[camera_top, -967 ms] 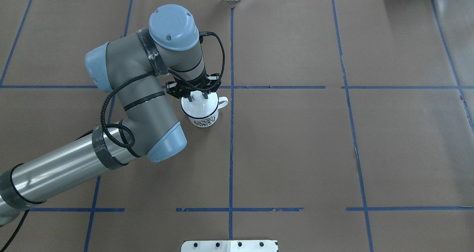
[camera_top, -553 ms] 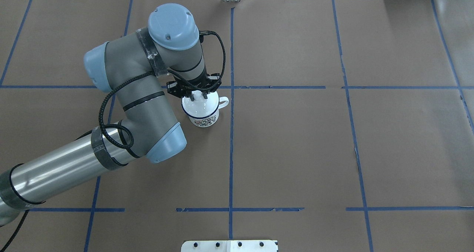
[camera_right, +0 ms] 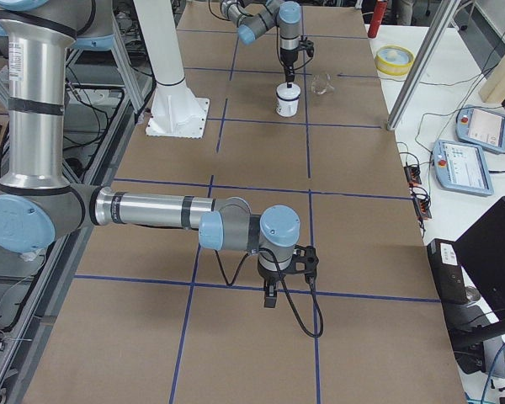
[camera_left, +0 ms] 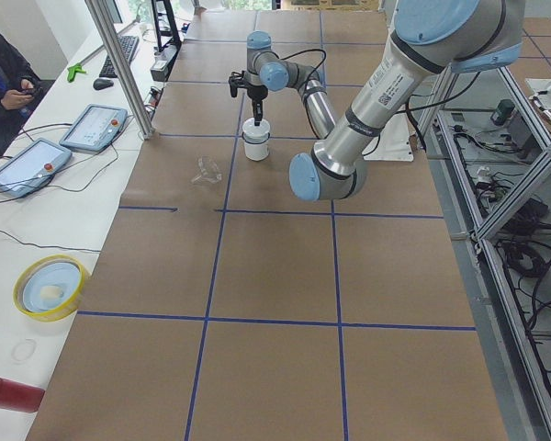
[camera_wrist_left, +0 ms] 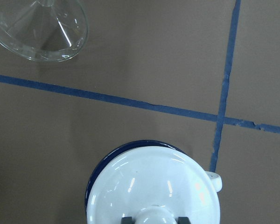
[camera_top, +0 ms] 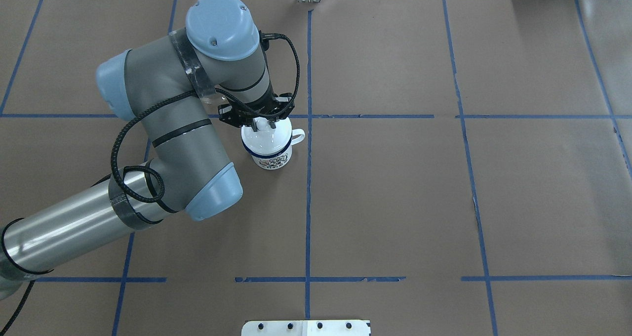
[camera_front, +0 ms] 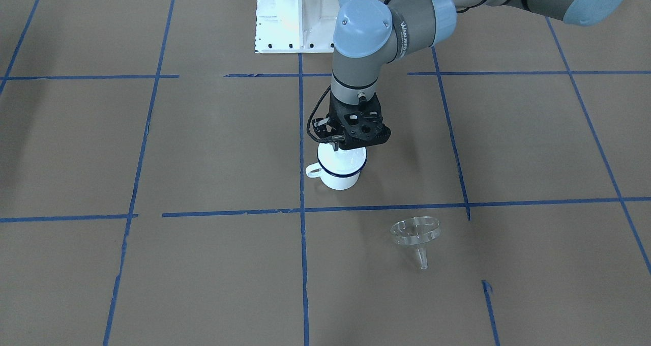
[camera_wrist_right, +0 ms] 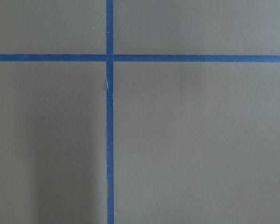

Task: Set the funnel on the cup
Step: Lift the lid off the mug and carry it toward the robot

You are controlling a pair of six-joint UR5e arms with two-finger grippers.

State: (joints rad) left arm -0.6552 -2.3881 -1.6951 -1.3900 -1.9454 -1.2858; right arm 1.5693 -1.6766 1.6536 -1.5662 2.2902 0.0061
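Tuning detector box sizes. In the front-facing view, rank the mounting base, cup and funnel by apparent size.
1. mounting base: clearly the largest.
2 and 3. cup, with the lid held just above it, and funnel: they look about alike. The funnel lies nearer the camera, so I won't rank these two.

A: What do we find different from 1 s ago?
B: Our left arm (camera_top: pixel 187 128) has drawn its wrist and elbow joints far and left, and they loom larger in the overhead view.
A: And the left gripper (camera_top: pixel 262 124)?
B: It sits slightly farther over the cup (camera_top: pixel 270 160). The lid (camera_top: pixel 261 138) has risen.
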